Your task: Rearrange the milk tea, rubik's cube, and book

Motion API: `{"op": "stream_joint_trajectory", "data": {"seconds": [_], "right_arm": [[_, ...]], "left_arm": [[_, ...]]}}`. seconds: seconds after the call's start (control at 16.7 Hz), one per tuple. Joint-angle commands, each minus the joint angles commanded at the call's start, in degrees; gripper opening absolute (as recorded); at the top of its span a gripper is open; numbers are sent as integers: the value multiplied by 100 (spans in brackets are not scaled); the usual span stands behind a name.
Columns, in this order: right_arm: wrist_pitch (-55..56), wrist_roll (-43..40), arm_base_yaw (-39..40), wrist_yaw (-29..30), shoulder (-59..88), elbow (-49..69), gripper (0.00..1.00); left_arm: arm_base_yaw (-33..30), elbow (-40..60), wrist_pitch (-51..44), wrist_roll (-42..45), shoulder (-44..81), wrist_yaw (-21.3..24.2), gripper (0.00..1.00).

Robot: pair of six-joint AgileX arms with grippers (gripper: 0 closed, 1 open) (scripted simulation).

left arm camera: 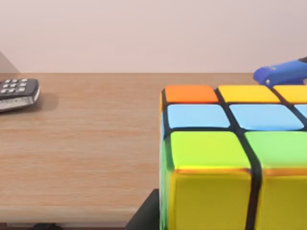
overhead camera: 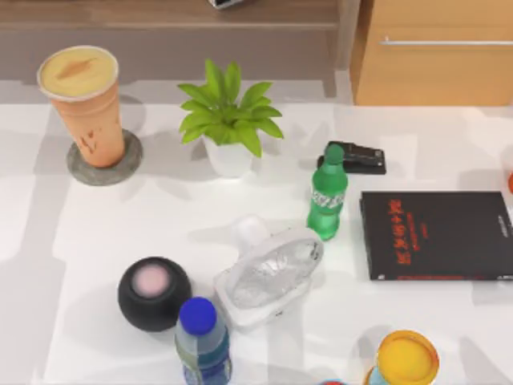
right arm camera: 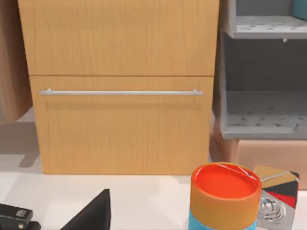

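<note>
The milk tea (overhead camera: 84,104), a tall orange-tan cup with a creamy top, stands upright on a round grey coaster (overhead camera: 122,166) at the table's far left. The rubik's cube (left arm camera: 225,158) looms very close in the left wrist view, over a wooden shelf (left arm camera: 86,143), showing orange, yellow, blue and green squares. A dark edge of my left gripper (left arm camera: 144,213) sits right against the cube's side. A dark wedge of my right gripper (right arm camera: 93,213) shows low in the right wrist view, facing a wooden drawer front (right arm camera: 120,124). The book is in view on the right of the table.
Mid-table stand a potted plant (overhead camera: 228,120), a green bottle (overhead camera: 327,196), a white fan (overhead camera: 268,273), a black speaker (overhead camera: 154,293) and a blue-capped bottle (overhead camera: 202,341). A black stapler (overhead camera: 357,156) and a thin black book (overhead camera: 437,235) lie right. An orange-lidded can (right arm camera: 225,196) stands nearby.
</note>
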Motion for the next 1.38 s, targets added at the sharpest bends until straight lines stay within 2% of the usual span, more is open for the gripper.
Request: {"op": "stream_joint_trajectory", "data": {"seconds": [0.24, 0.48, 0.78, 1.2, 1.38], "right_arm": [[0, 0, 0, 0, 0, 0, 100], [0, 0, 0, 0, 0, 0, 100], [0, 0, 0, 0, 0, 0, 100], [0, 0, 0, 0, 0, 0, 100], [0, 0, 0, 0, 0, 0, 100]], "left_arm": [[-49, 261, 278, -75, 182, 177, 0], [-32, 1250, 360, -117, 1096, 336, 0], [-23, 2465, -161, -42, 2132, 135, 0], [-65, 2579, -301, -20, 2264, -2, 0], [-65, 2579, -301, -20, 2264, -2, 23]]}}
